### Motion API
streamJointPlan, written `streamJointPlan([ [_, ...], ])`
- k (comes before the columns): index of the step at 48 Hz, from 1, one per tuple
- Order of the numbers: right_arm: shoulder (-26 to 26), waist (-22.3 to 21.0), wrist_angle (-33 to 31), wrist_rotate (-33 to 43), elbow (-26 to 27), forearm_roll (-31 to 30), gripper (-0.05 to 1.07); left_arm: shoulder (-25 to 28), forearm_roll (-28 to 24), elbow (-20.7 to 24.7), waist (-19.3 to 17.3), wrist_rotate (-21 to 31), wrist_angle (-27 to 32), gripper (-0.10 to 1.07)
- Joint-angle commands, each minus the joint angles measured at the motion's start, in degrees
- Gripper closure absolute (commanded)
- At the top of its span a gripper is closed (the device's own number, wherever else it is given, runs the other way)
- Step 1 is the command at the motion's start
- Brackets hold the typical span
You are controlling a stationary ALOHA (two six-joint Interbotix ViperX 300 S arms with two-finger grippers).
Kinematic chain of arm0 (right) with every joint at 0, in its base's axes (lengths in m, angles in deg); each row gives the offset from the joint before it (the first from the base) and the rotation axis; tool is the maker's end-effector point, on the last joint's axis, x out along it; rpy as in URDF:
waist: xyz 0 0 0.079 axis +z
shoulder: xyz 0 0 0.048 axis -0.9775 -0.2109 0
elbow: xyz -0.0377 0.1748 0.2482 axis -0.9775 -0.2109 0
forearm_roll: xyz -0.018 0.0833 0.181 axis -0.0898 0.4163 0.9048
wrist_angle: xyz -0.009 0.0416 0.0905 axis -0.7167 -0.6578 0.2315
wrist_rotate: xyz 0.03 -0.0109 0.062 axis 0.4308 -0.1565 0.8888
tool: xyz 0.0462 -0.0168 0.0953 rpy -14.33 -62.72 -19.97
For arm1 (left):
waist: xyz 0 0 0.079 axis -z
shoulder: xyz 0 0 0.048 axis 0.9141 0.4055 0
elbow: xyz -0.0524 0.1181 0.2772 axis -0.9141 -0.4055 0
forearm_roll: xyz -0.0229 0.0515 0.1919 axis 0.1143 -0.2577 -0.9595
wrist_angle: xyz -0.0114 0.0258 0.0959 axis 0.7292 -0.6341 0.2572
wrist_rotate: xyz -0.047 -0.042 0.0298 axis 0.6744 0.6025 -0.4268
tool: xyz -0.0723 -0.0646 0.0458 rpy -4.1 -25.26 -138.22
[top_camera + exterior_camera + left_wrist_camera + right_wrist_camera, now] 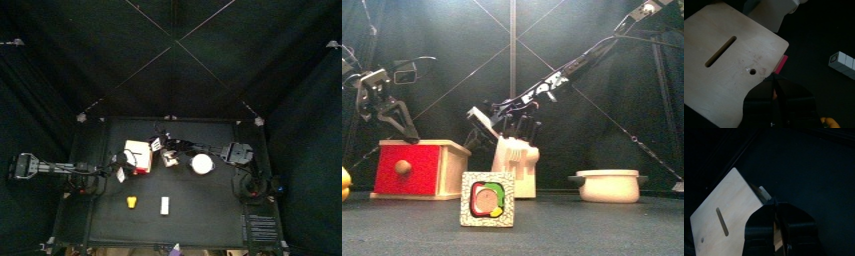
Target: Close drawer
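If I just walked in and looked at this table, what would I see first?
Probably the small cabinet on the left side of the front view, with its bright red drawer front, and the left gripper hanging just above it. Next comes the colourful picture card standing in front, near the middle. On the right sits a round white bowl, with the right gripper over the middle behind the card.

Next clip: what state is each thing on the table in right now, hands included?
drawer: a little open, its red edge sticks out of the cabinet
left hand: closed, empty, tips by the drawer's red edge
right hand: hangs beside the cabinet
bowl: upright on the table
picture block: standing upright at the front
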Motion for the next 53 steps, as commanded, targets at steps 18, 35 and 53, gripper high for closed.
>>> streamJointPlan([
  [18,5.01,0.09,0.18,-0.09,0.26,-0.09,0.67,-0.09,-0.53,4.13,2.81,-0.18,-6.59,0.53],
  [35,10.72,1.05,0.18,-0.09,-4.31,0.09,0.67,-0.09,-1.85,4.75,4.39,-0.18,-7.12,0.53],
  [53,12.57,2.2,0.35,-0.09,-5.8,0.26,0.67,-0.09,-2.55,6.33,7.29,-0.26,-7.82,0.53],
])
